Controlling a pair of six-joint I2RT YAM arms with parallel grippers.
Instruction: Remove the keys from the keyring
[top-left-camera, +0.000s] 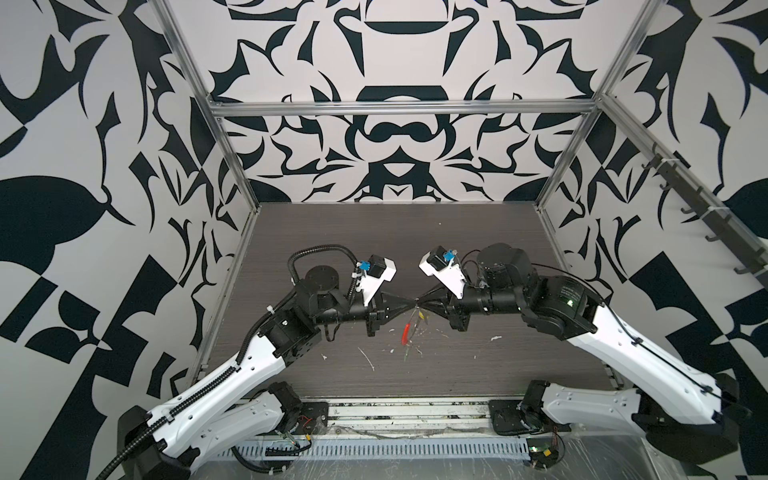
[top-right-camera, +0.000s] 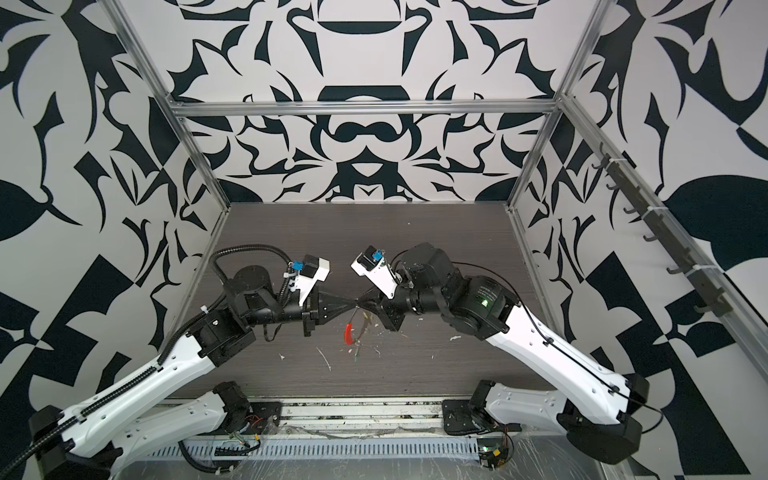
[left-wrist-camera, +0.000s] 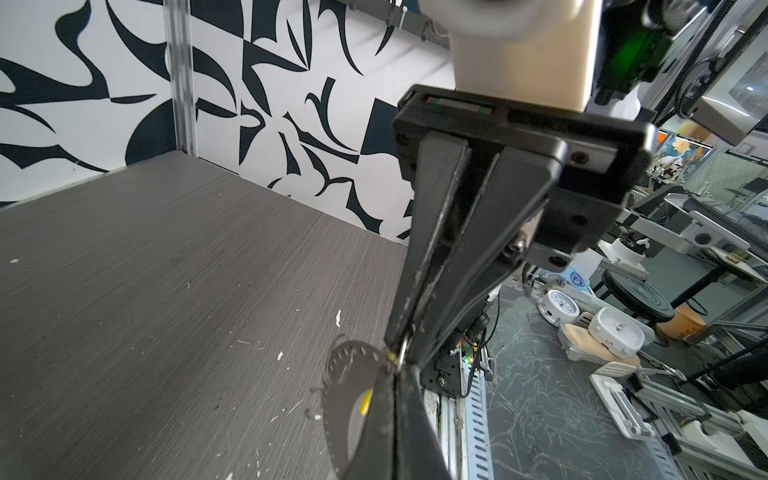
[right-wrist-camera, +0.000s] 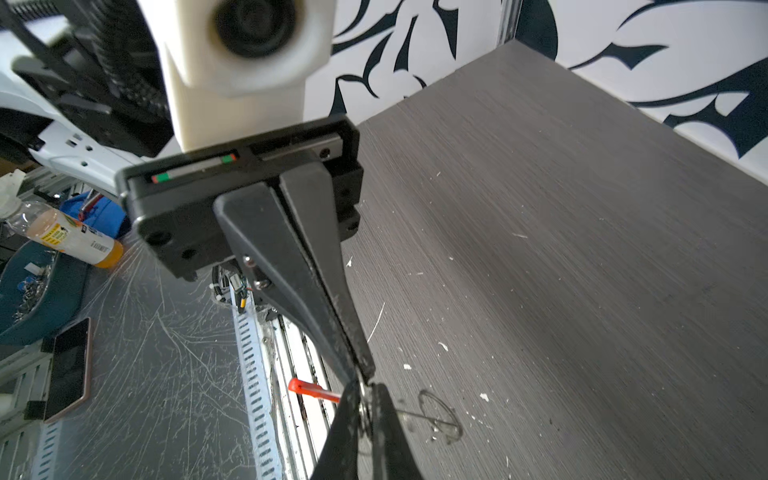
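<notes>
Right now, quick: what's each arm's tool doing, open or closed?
Left tool: closed, apparently pinching the keyring.
Right tool: slightly open, with the keyring's wire between its tips.

Over the middle of the table the left gripper and the right gripper meet tip to tip, one reaching in from the left, the other from the right. The keyring hangs just below that meeting point; whether its lower end touches the table I can't tell. Scraps lie scattered on the table beneath and in front of it. The rear wall stands behind the table, and a slotted cable duct runs along its front.
</notes>
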